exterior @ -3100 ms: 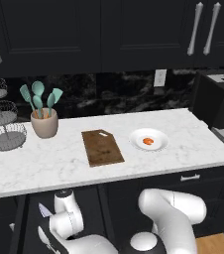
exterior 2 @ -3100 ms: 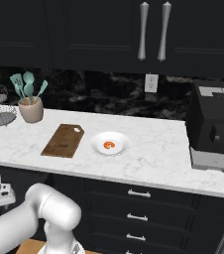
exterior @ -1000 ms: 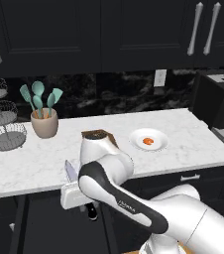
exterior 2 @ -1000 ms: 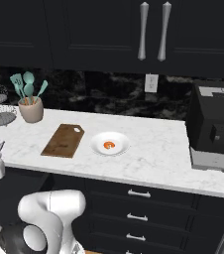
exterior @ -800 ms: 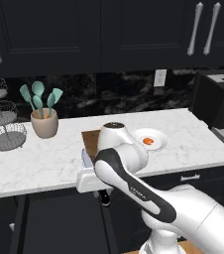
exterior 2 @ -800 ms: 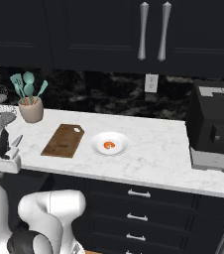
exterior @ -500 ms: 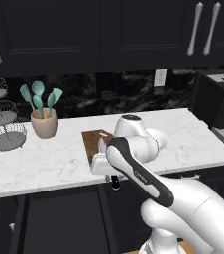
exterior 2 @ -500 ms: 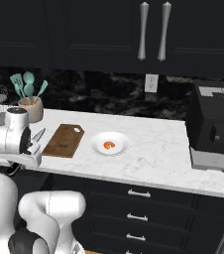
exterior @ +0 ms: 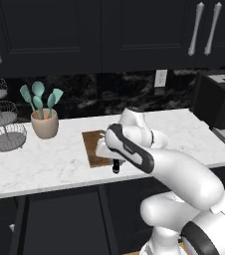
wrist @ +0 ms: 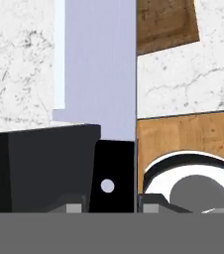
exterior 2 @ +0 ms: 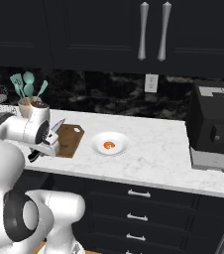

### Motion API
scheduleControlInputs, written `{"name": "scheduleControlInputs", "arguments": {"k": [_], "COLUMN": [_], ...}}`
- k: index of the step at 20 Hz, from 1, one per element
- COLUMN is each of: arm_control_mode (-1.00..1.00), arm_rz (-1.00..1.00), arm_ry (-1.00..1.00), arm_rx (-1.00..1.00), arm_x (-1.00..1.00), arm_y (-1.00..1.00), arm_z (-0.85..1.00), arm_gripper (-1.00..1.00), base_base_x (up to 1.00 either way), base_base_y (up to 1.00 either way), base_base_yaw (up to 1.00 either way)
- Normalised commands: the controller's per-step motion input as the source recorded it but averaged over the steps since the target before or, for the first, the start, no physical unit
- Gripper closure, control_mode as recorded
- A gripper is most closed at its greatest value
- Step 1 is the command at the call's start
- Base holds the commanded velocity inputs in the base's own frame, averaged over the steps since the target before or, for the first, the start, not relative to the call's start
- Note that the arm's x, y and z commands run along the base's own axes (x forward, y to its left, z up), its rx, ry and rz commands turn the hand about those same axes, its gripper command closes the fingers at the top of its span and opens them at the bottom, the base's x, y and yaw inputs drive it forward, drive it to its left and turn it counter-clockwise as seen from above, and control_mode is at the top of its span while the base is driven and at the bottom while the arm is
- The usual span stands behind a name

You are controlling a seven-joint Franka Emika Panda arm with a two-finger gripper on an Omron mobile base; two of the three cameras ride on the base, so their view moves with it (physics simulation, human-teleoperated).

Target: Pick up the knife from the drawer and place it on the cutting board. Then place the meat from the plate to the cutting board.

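Swinging up from below the counter edge over the last few seconds, the arm had carried the gripper rightward along the counter front until it hung at the near edge of the cutting board. At the far left of the counter the wire basket stand and the pot of teal utensils had kept their places, as had everything else on the marble. Next rightward, the gripper was clamped on the black handle of the knife; the hand view showed the broad pale blade running up from between the fingertips, with a corner of the board beyond it. In the right base view the blade tip pointed up and toward the board, so the knife was over the counter edge beside the board, not yet laid on it. Right of the board, the meat lay untouched on the plate. By my judgement the drawer fetch was done and the knife's placing was the step in hand, with the meat transfer to follow.
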Motion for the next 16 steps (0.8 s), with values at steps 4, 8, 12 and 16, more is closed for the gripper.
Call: {"name": "scheduleControlInputs", "arguments": {"k": [4,8,12,16], "arm_control_mode": [-1.00,-1.00,-1.00,-1.00], "arm_rz": [0.00,0.00,0.00,0.00], "arm_ry": [0.01,0.03,0.08,0.13], "arm_rx": [0.00,0.00,0.00,0.00], "arm_x": [0.79,0.82,0.76,0.72], "arm_y": [-0.26,-0.17,0.00,0.00], "arm_z": [0.00,0.00,-0.19,-0.34], "arm_gripper": [1.00,1.00,1.00,1.00], "base_base_x": [0.00,0.00,0.00,0.00], "base_base_y": [0.00,0.00,0.00,0.00], "base_base_yaw": [0.00,0.00,0.00,0.00]}}
